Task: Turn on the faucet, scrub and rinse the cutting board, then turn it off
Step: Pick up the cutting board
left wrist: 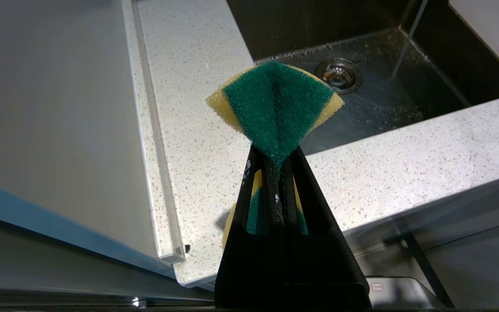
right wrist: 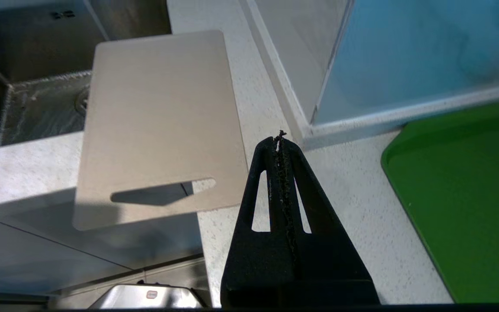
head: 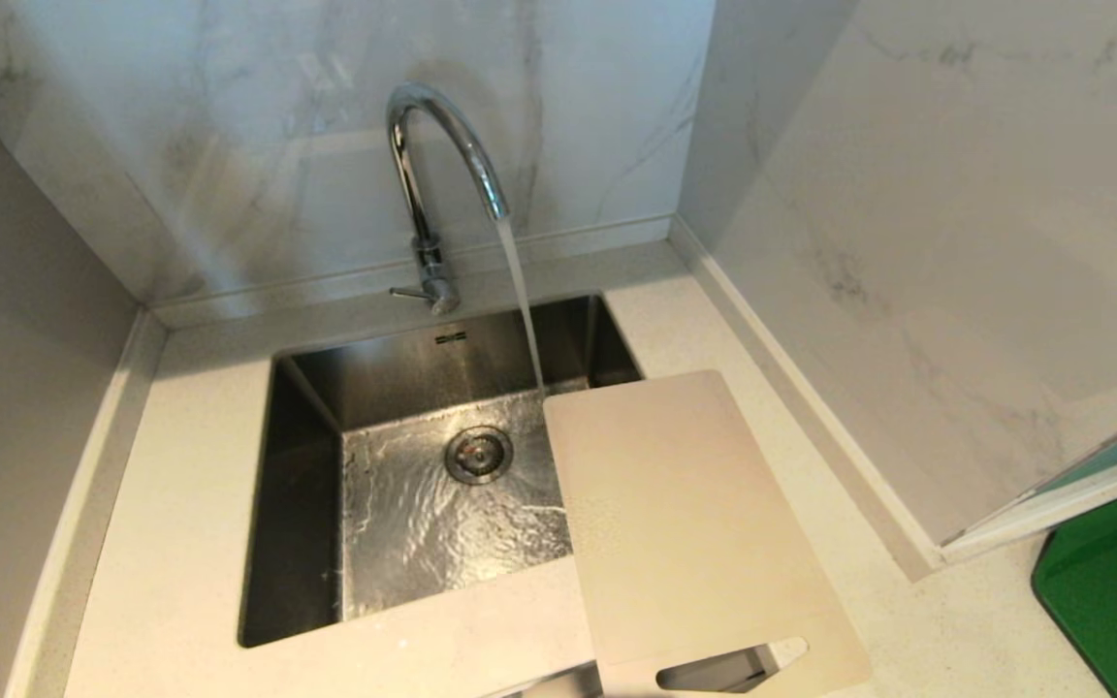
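Water is running from the faucet (head: 442, 145), a clear stream falling from the arched spout into the steel sink (head: 306, 465) and rippling across the basin floor around the drain (head: 478, 454). The thin lever is sticking out to the side at the tap's base. The cutting board (head: 685, 523) is lying flat on the speckled countertop (head: 190, 504) at the sink's right rim, its far corner jutting out over the basin just beside the falling stream, and its slot-handle end overhanging the counter's front edge. Neither arm is showing in the head view. The left gripper (left wrist: 275, 149) is hanging near the counter's front edge on the sink's left side, its black jaws pinched tight on a green and yellow sponge (left wrist: 275, 102), which is fanning out beyond the tips. The right gripper (right wrist: 280, 141) is hovering above the countertop just beside the board's handle end, jaws pressed together with nothing between them. A dark green mat (right wrist: 466, 199) is lying on the counter to its right, well apart from the board.
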